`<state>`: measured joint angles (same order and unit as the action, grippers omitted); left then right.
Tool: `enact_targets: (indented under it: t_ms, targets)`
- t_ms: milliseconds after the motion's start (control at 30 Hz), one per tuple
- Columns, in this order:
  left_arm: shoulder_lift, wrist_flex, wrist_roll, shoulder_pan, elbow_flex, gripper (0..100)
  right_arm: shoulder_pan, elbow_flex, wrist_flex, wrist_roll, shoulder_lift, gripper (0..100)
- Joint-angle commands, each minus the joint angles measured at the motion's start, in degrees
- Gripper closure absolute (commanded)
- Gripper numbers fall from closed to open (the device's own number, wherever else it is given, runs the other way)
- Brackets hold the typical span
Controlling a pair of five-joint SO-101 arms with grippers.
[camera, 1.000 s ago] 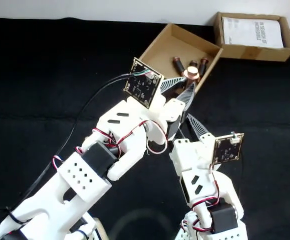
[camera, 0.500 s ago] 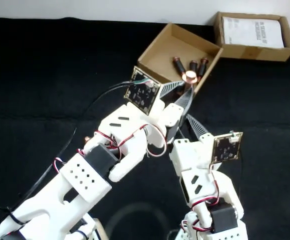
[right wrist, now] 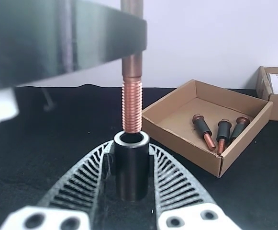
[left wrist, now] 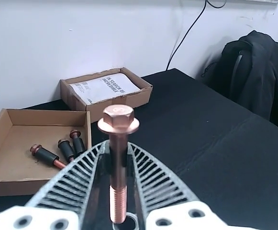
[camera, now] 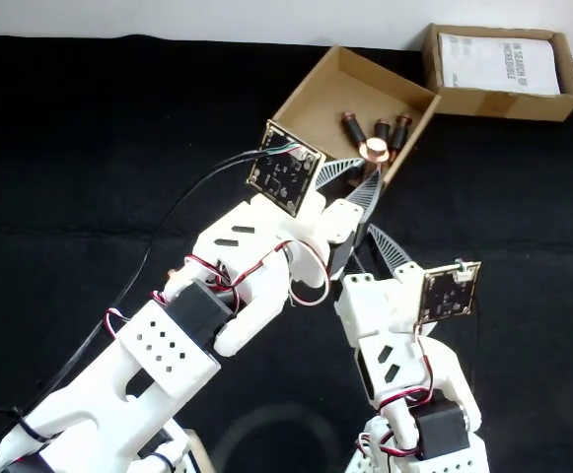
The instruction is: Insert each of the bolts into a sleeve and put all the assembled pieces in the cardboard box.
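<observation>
Here the left pincer is closed on the bolt, which stands upright with its head above the fingertips. The right pincer clamps the sleeve upright just under it, with the threaded tip at the sleeve's mouth. In the high view both sit in the upper centre, at the edge of the cardboard box, where three assembled pieces lie.

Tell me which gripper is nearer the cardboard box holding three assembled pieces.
Left. The left gripper, clamping the bolt, sits by the near wall of the cardboard box; the right gripper, holding the sleeve under the bolt, sits farther back toward the arms' bases.
</observation>
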<state>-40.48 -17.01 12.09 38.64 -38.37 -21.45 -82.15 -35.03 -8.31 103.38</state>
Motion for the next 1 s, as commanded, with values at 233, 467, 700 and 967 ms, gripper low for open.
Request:
enact_targets:
  t_ms: [233, 467, 700, 967]
  targets:
    - [-3.8, -3.3, 0.2, 3.0, 2.3, 99, 0.8, 0.8, 1.2, -0.2, -0.1, 99.1]
    - [-3.7, -3.4, 0.2, 2.9, 1.9, 99, 0.9, 0.9, 1.2, -0.2, -0.1, 99.1]
    - [-4.0, -3.3, 0.1, 2.0, -5.9, 99, 0.9, 0.9, 1.2, -0.2, -0.1, 99.1]
    - [-4.1, -0.3, -0.3, 0.3, -8.7, 99, 0.9, 0.9, 1.2, -0.1, -0.1, 99.1]
